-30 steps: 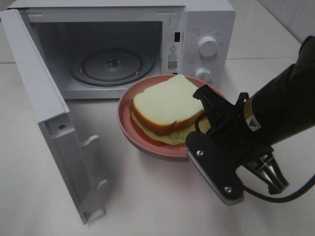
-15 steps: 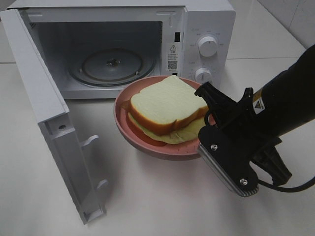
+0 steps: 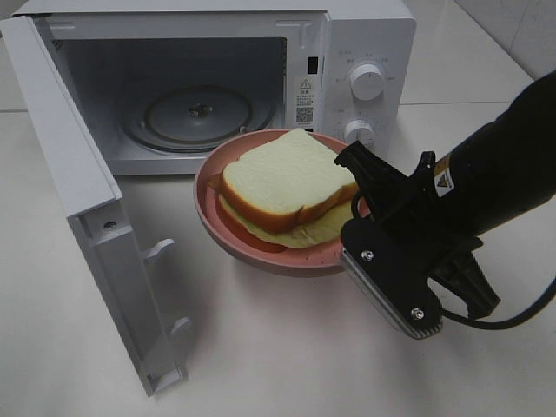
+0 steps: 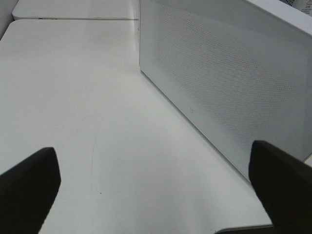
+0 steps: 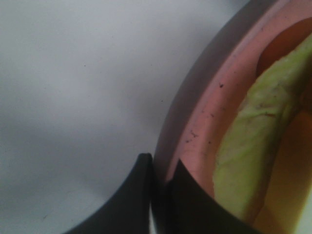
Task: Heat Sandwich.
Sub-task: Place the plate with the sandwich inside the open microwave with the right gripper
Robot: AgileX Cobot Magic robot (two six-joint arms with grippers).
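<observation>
Nearest, the right tool (image 5: 160, 181) is pressed together on the rim of the pink plate (image 3: 217, 221), one finger on each side of the edge. The sandwich (image 3: 278, 178) lies on that plate, its yellow-green layer showing under the bread. Just behind stands the white microwave (image 3: 365, 35), its door (image 3: 61, 148) swung open, glass turntable (image 3: 198, 113) bare. The left tool (image 4: 156, 195) hangs spread wide above the desk (image 4: 73, 97), beside the microwave's perforated outer wall.
</observation>
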